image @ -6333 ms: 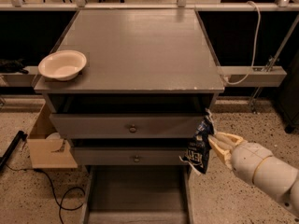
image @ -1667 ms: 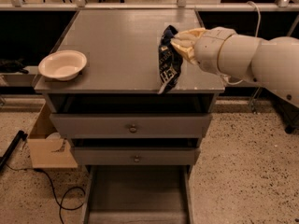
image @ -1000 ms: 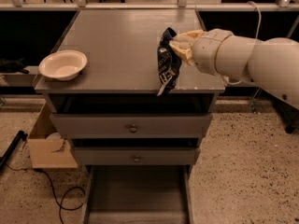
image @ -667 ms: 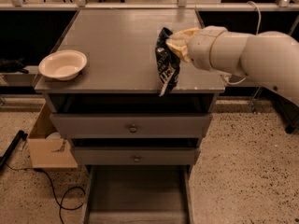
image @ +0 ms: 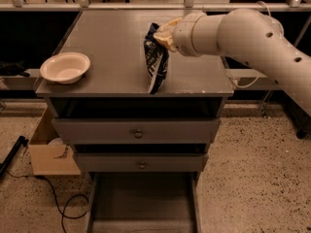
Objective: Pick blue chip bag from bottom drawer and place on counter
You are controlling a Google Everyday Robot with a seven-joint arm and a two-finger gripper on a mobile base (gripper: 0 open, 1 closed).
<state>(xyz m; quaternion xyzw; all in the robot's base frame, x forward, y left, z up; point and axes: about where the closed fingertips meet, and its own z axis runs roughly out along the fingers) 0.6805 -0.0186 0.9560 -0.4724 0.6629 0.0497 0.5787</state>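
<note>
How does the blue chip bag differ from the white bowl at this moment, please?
The blue chip bag is dark and crinkled; the white bowl is pale and smooth. The blue chip bag hangs upright, pinched at its top by the hand, just right of middle over the counter; the white bowl rests flat and untouched at the left front corner. Both are at the counter.

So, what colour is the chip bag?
The chip bag is dark navy with white lettering in the camera view; the gripper holds its top over the counter.
</note>
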